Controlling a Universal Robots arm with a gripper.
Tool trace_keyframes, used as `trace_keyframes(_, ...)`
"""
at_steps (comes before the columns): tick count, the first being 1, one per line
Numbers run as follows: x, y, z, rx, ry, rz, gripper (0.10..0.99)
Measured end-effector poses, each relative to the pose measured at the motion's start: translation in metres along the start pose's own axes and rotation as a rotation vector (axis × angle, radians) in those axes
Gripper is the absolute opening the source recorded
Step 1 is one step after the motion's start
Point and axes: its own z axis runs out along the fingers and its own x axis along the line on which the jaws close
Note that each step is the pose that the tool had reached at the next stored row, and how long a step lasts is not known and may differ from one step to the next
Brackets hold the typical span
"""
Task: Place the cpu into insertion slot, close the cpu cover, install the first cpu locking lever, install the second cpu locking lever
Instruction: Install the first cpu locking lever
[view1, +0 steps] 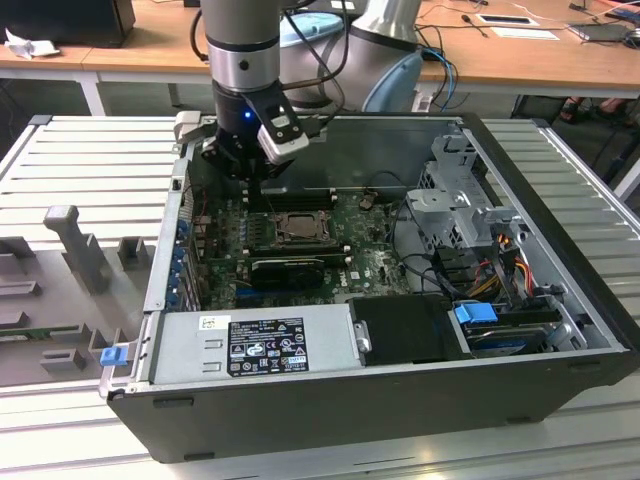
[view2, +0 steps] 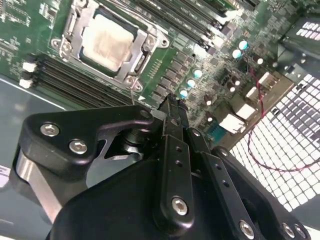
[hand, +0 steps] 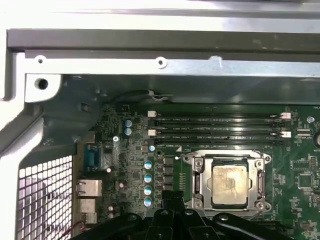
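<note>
exterior high oblique; both wrist views near cpu (view2: 107, 41)

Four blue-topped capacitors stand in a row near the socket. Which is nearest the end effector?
The end capacitor, right beside the end effector; the other three step away from it toward the memory slots.

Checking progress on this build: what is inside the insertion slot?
The cpu sits in the insertion slot, its metal top showing through the opening of the cpu cover. The contacts beneath are covered.
</note>
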Motion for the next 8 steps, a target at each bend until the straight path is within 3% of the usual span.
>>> trace_keyframes(5,0.0023,0.0042,0.0035,-0.004,-0.0001,-0.001,0.106)
trace_keyframes(8,0.0034,0.0111,0.0073,-0.006,0.0000,-0.002,0.106)
